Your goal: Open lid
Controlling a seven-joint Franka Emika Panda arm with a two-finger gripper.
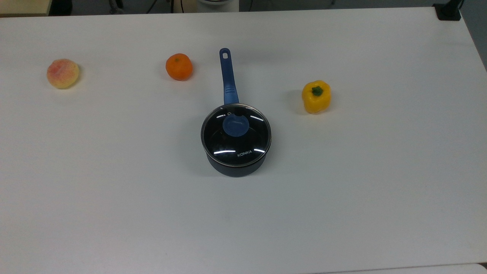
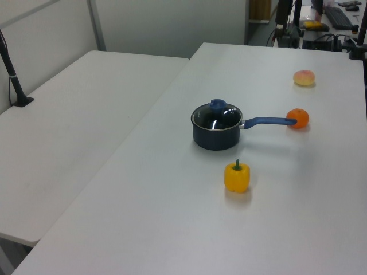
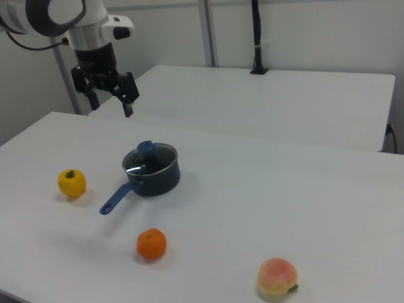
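Nearest the lens in the right view lies a peach (image 3: 277, 276) at the table's front edge, yet the task's thing sits mid-table: the lid (image 1: 236, 134), clear glass with a metal rim, a blue knob (image 1: 236, 125) and white KONKA lettering, rests flat and closed on the dark blue saucepan (image 1: 236, 167). The saucepan's long blue handle (image 1: 227, 76) points toward the top view's upper edge, its tip close to an orange (image 1: 179, 67) on the top view's left; the peach (image 1: 62, 73) lies much farther left, and a yellow bell pepper (image 1: 316, 96) stands well apart on the top view's right. In the right view the gripper (image 3: 111, 104) hangs in the air above and to the left of the saucepan, pointing downward from a white arm (image 3: 60, 16), its two dark fingers spread apart and holding nothing, clear of the lid. Everything rests on a plain white table (image 1: 114, 190), with a second white table (image 2: 74, 126) beside it and pale partition walls behind.
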